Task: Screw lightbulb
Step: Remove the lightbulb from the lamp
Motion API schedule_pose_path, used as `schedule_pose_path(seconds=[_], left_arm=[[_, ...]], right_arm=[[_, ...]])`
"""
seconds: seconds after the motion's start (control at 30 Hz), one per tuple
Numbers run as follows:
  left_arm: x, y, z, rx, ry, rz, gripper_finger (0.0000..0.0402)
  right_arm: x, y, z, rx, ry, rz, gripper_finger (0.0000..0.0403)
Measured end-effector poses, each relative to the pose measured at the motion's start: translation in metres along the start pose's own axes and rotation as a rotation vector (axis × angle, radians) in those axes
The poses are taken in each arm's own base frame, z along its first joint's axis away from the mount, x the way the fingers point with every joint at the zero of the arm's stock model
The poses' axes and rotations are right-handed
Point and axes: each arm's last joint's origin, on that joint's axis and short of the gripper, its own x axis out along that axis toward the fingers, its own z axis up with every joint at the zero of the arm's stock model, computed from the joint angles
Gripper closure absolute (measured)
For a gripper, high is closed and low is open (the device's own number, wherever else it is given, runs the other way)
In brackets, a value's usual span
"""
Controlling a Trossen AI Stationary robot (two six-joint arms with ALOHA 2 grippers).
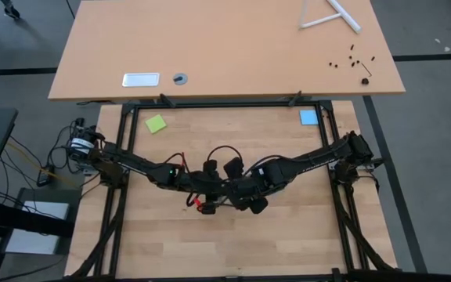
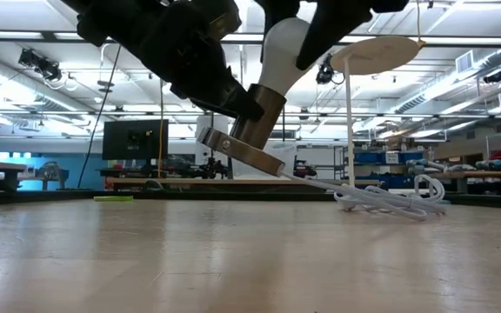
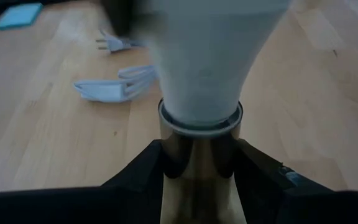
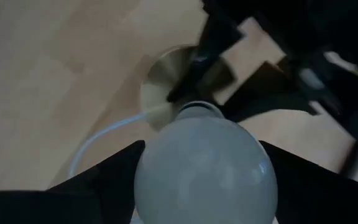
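Note:
The white frosted lightbulb [image 2: 283, 48] stands with its narrow end in a metallic socket [image 2: 257, 117] that has a round base disc [image 2: 242, 149]. Both are tilted and off the table. My left gripper [image 3: 199, 155] is shut on the socket. It also shows in the low view as the left gripper [image 2: 233, 96]. My right gripper [image 4: 204, 155] comes down over the lightbulb [image 4: 205, 168], one finger on each side. The socket's white cord [image 2: 390, 202] trails down onto the table. My left gripper pinches the socket's metal neck [image 3: 199, 146] between its two fingers [image 3: 143, 171], just below the bulb. It comes slanting down from the table's left. The socket is lifted clear and tilted, with only its cord on the table. My right gripper has its fingers [image 4: 114, 171] against opposite sides of the bulb's wide round part [image 4: 148, 168], and no gap shows. It comes from above, pointing steeply down along the bulb. The bulb stands tilted in the socket.
The cord's coiled bundle [image 3: 114, 87] and plug [image 3: 107, 43] lie on the wooden table. A green note [image 1: 156, 124] and a blue note [image 1: 308, 117] lie near its far edge. A second table beyond holds white strips [image 1: 327, 16] and small screws [image 1: 355, 59].

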Motion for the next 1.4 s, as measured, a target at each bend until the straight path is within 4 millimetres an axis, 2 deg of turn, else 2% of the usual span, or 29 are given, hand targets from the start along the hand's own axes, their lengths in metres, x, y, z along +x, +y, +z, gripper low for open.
schedule_pose_path(seconds=[0.1,0.23,0.47,0.63,0.73,0.8,1.03,1.23,1.4], left_arm=[[0.0,0.0,0.0,-0.008,0.004,-0.007,0.0252],[0.0,-0.001,0.0,-0.001,0.001,-0.019,0.0252],[0.0,-0.001,0.0,0.001,-0.001,-0.018,0.0252],[0.0,-0.001,0.0,0.002,-0.001,-0.012,0.0252],[0.0,-0.001,0.0,0.001,-0.003,-0.011,0.0252],[0.0,-0.001,0.0,0.001,-0.004,-0.007,0.0252],[0.0,-0.001,0.0,0.001,-0.003,-0.006,0.0252],[0.0,-0.001,0.0,0.0,-0.002,-0.005,0.0252],[0.0,-0.001,0.0,0.0,-0.001,-0.005,0.0252]], right_arm=[[-0.002,0.004,0.005,0.057,-0.004,-0.072,0.0076],[-0.005,0.009,0.008,0.079,-0.014,-0.084,0.0053],[-0.013,0.011,0.007,0.294,-0.037,-0.053,0.0052],[-0.027,0.001,-0.002,0.657,-0.081,0.077,0.0052],[-0.028,-0.007,-0.006,0.941,-0.075,0.123,0.0051],[-0.027,-0.01,-0.008,1.062,-0.061,0.153,0.0051],[-0.017,-0.013,-0.006,1.228,-0.043,0.162,0.005],[0.001,-0.011,-0.002,1.232,-0.01,0.156,0.005],[0.003,-0.014,-0.003,1.242,-0.015,0.132,0.0055]])
